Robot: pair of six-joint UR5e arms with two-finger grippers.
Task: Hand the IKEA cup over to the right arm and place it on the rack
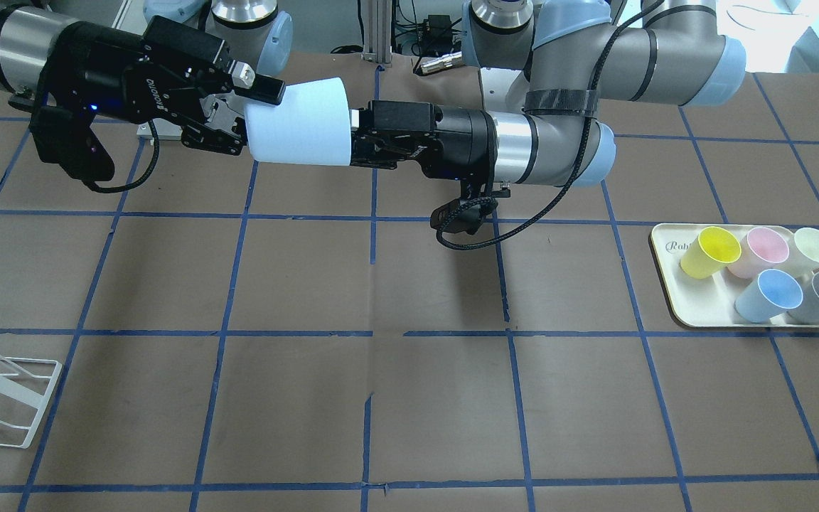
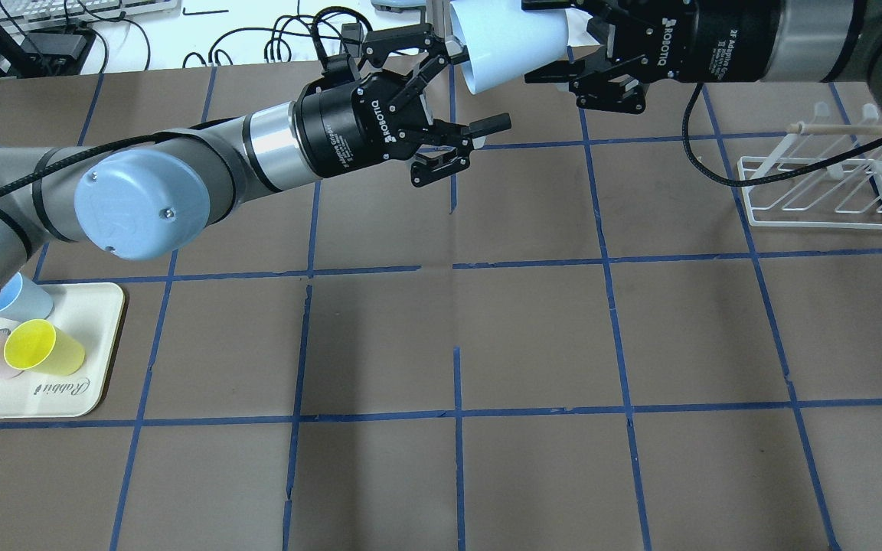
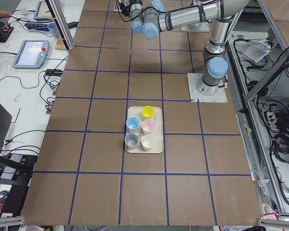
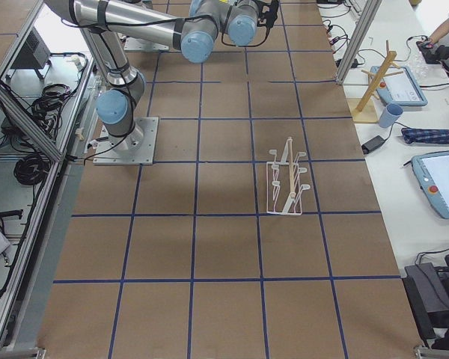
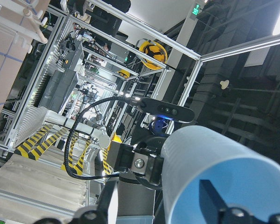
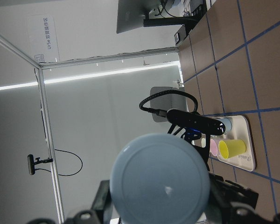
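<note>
The IKEA cup (image 1: 299, 124), pale light-blue, hangs on its side in the air between my two grippers, above the far middle of the table; it also shows in the overhead view (image 2: 510, 42). My right gripper (image 1: 257, 117) is shut on its narrow base end, which fills the right wrist view (image 6: 161, 177). My left gripper (image 2: 475, 86) is at the cup's mouth with its jaws spread wide; in the left wrist view one finger shows inside the cup (image 5: 214, 158). The white wire rack (image 2: 820, 191) stands on the table on my right, below the right arm.
A cream tray (image 1: 694, 313) on my left side holds a yellow cup (image 1: 712, 252), a pink cup (image 1: 761, 250), a second blue cup (image 1: 768, 295), a grey one and a cream one. The table has brown panels with blue tape lines.
</note>
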